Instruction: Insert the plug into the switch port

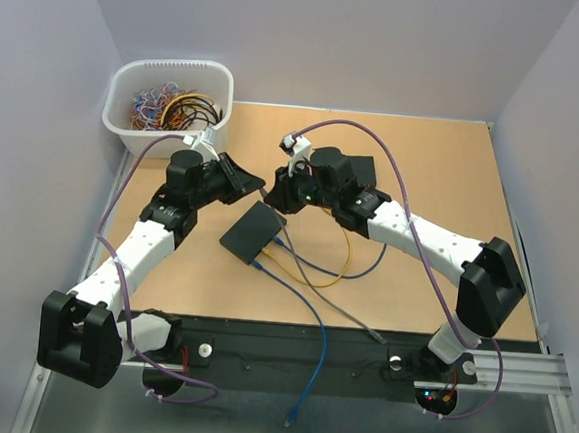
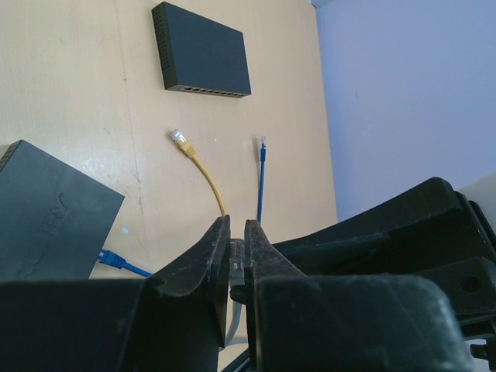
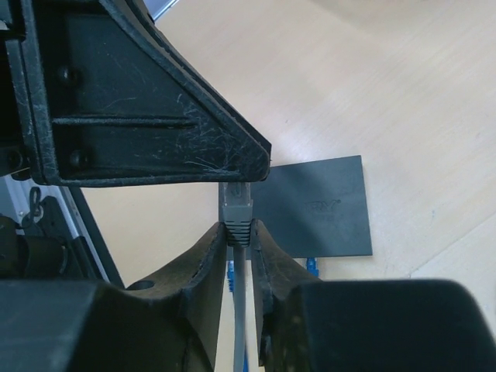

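Observation:
A grey plug (image 3: 236, 203) on a grey cable (image 1: 347, 316) hangs between my two grippers, above the table beside the black switch (image 1: 253, 232). My right gripper (image 3: 239, 226) is shut on the plug's ribbed boot. My left gripper (image 2: 236, 225) is shut on the plug's clear tip (image 2: 236, 260), and that tip shows just below its finger (image 3: 155, 101) in the right wrist view. The grippers meet nose to nose in the top view, left (image 1: 255, 186) and right (image 1: 277, 192). The switch (image 2: 46, 225) lies below them with blue cables (image 3: 312, 265) plugged in; its ports are hidden.
A second black switch (image 2: 203, 50) lies farther off, partly under the right arm (image 1: 362, 167). Loose yellow (image 2: 180, 139) and blue (image 2: 263, 147) plug ends rest on the table. A white basket (image 1: 119, 93) of cables stands at the back left.

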